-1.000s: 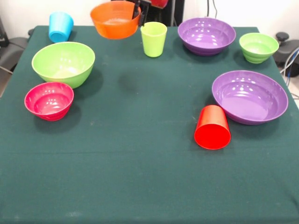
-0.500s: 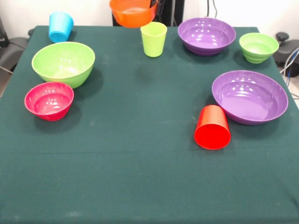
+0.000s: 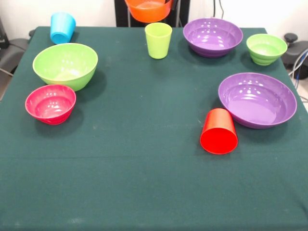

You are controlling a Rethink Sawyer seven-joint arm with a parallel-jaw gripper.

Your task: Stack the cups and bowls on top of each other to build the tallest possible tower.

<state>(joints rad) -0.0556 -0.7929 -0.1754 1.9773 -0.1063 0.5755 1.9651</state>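
Note:
The orange bowl [image 3: 148, 9] hangs in the air at the top edge, clear of the table, held by my gripper at its rim. The top edge cuts the gripper off. On the green cloth below, the lime green cup [image 3: 158, 40] stands upright. The sky blue cup [image 3: 62, 27] is at the far left corner. The red cup [image 3: 219, 131] lies on its side, touching a purple bowl [image 3: 257, 98]. The large lime green bowl [image 3: 65, 65] and the pink bowl [image 3: 50, 103] sit on the left. Another purple bowl [image 3: 212, 36] and the small green bowl [image 3: 266, 48] sit at the far right.
The table [image 3: 144, 183] is covered in dark green cloth, and its edges show on the left and right. A dark stand rises behind the orange bowl at the top. Cables and dark objects lie beyond the right edge.
The orange bowl has risen and moved right, from beside the lime green cup's left to above it at the top edge. The gripper tip still just shows at the top edge.

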